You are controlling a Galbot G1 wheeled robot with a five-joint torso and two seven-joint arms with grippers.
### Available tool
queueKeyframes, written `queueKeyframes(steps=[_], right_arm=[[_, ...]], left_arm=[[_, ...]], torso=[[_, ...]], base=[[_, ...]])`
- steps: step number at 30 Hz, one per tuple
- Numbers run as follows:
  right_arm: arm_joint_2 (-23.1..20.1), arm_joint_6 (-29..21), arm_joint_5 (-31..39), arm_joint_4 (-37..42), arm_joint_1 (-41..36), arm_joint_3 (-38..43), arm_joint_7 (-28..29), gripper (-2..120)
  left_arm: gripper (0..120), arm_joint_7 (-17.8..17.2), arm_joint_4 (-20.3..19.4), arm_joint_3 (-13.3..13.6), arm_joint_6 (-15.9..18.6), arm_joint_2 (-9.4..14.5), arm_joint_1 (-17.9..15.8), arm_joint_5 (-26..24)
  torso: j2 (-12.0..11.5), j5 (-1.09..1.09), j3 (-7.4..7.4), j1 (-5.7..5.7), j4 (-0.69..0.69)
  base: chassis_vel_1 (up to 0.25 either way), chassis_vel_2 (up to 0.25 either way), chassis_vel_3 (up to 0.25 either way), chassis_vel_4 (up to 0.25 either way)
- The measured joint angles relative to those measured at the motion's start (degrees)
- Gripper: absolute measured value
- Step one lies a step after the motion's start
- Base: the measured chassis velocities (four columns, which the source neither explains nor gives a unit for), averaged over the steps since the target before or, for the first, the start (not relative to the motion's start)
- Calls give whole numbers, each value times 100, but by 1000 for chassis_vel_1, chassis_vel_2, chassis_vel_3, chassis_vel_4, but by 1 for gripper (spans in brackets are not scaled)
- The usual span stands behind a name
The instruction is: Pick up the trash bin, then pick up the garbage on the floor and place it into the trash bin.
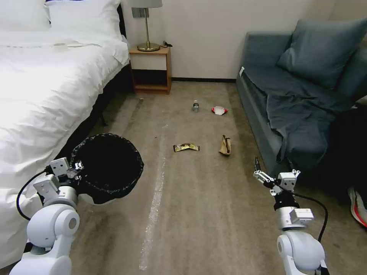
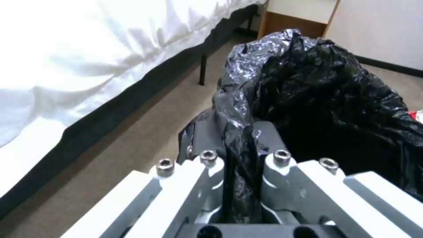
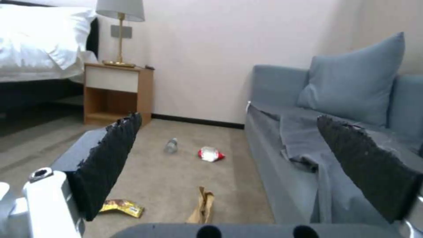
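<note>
The trash bin [image 1: 109, 168], white with a black bag liner, is held at its rim beside the bed by my left gripper [image 1: 78, 166]. In the left wrist view the fingers [image 2: 271, 138] are shut on the crinkled liner edge of the bin [image 2: 335, 99]. My right gripper [image 1: 258, 170] hovers open near the sofa front, its pads [image 3: 110, 155] wide apart with nothing between them. The garbage lies on the carpet ahead: a clear bottle [image 1: 195, 106], a red-and-white wrapper [image 1: 219, 110], a gold-brown wrapper [image 1: 186, 147] and a tan paper bag [image 1: 225, 145].
A white bed [image 1: 42, 84] runs along the left, and a wooden nightstand [image 1: 151, 70] with a lamp stands by the far wall. A blue-grey sofa [image 1: 302, 99] lines the right. A shoe [image 1: 357, 206] lies at the right edge. Open carpet stretches between bed and sofa.
</note>
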Motion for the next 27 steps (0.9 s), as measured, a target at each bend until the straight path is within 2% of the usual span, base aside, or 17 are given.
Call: queueKeyframes(steps=[27], right_arm=[[50, 33, 73, -72, -31, 157, -182, 100]], left_arm=[[6, 76, 23, 33, -37, -12, 19, 113]], torso=[[0, 0, 0, -1, 0]], base=[[0, 0, 0, 0]])
